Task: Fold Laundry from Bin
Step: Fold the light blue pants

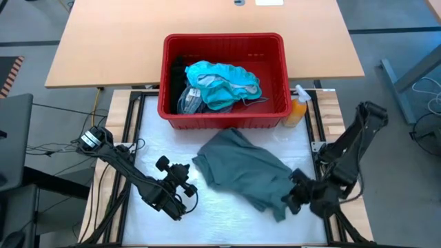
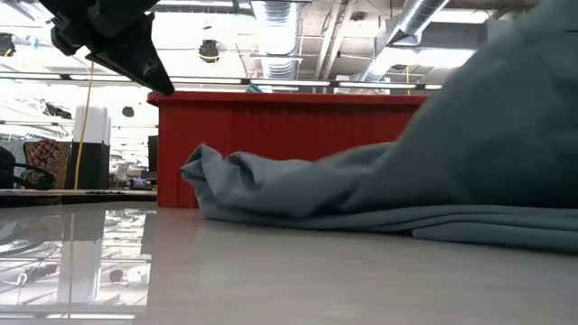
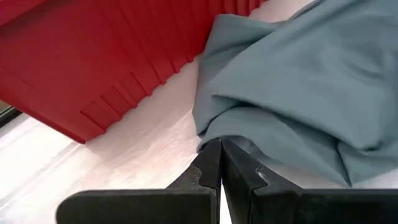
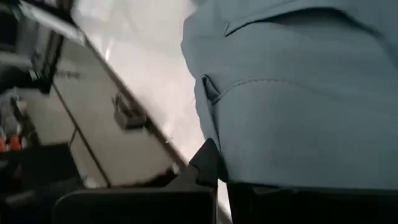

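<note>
Right gripper [image 1: 295, 195] raised, fingers pinching grey-green garment [image 1: 244, 169], left gripper [image 1: 185, 187] closed beside it

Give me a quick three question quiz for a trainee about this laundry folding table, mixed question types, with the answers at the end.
1. True or false: the grey-green garment lies inside the red bin.
2. Which gripper is closed on the garment's edge? A) left gripper B) right gripper
3. What stands just outside the bin's corner on the robot's right side?

Key
1. False: it lies spread on the white table, in front of the bin.
2. B. The left gripper is shut on nothing, beside the garment.
3. An orange spray bottle.
</note>
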You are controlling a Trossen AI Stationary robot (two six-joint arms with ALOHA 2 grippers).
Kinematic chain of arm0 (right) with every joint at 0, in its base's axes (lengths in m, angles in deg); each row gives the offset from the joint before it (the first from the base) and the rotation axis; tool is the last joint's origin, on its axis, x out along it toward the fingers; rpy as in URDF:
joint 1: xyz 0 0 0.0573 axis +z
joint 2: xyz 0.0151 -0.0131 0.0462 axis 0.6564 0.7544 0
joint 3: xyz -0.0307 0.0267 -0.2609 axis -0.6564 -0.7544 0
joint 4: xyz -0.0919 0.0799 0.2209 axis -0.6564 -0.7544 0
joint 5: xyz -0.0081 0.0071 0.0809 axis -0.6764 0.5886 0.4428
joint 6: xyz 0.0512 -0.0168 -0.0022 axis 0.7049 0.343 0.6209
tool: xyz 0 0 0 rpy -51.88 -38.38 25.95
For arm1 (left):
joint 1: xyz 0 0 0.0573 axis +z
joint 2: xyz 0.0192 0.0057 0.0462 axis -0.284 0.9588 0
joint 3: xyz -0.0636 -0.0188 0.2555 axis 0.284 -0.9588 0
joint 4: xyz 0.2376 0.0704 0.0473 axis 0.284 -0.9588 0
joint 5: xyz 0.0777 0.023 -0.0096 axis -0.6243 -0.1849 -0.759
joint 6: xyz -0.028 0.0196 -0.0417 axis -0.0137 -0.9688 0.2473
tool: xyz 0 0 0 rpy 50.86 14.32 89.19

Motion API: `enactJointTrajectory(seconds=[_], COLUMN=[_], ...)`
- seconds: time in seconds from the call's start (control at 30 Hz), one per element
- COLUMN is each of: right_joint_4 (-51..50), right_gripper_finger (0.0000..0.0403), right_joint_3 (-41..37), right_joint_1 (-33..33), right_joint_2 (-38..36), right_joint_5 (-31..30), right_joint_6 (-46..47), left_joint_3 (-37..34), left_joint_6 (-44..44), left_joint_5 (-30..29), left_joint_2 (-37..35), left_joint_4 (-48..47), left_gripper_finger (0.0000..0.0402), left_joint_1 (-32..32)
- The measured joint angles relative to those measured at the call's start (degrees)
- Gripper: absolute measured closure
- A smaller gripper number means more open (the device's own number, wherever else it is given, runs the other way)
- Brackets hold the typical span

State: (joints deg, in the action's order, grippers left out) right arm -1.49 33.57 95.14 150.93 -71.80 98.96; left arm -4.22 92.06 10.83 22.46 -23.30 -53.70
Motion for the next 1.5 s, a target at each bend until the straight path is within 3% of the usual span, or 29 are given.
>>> enactJointTrajectory(seconds=[0.1, 0.27, 0.47, 0.63, 0.77, 0.97, 1.13, 1.37, 1.5], right_joint_4=[6.0, 16.4, 21.7, 23.4, 21.6, 15.7, 11.2, 4.4, 4.9], right_gripper_finger=[0.0351, 0.0318, 0.0286, 0.0274, 0.0277, 0.0280, 0.0280, 0.0279, 0.0279], right_joint_3=[0.0, 0.0, 0.0, 0.0, 0.0, 0.0, 0.0, 0.0, 0.0], right_joint_1=[0.2, 0.2, 0.7, 2.3, 1.4, -4.9, -12.3, -20.4, -22.1], right_joint_2=[4.3, 9.2, 9.2, 7.3, 5.0, 0.2, -1.0, 0.9, 3.7], right_joint_5=[5.5, 9.8, 18.9, 20.1, 15.8, 0.0, -1.7, -1.7, -2.2], right_joint_6=[1.0, 1.0, 2.7, 5.3, 0.9, -11.7, -24.7, -29.7, -31.4], left_joint_3=[0.0, 0.0, 0.0, 0.0, 0.0, -0.1, 0.0, -0.8, -5.5], left_joint_6=[-0.1, -0.4, -1.3, -1.4, -6.4, -16.0, -22.5, -34.4, -42.1], left_joint_5=[-0.1, -0.7, -1.2, -2.0, 1.6, 12.9, 15.2, 27.5, 35.2], left_joint_2=[0.0, 0.0, 0.0, 0.0, 0.0, -1.4, -4.7, -4.9, -4.9], left_joint_4=[-0.2, -0.2, -0.2, 0.8, 6.3, 17.2, 22.0, 24.0, 31.3], left_gripper_finger=[0.0401, 0.0401, 0.0401, 0.0401, 0.0401, 0.0401, 0.0389, 0.0280, 0.0226], left_joint_1=[-0.5, -0.8, 0.4, 2.8, 5.7, 12.0, 18.4, 28.2, 31.5])
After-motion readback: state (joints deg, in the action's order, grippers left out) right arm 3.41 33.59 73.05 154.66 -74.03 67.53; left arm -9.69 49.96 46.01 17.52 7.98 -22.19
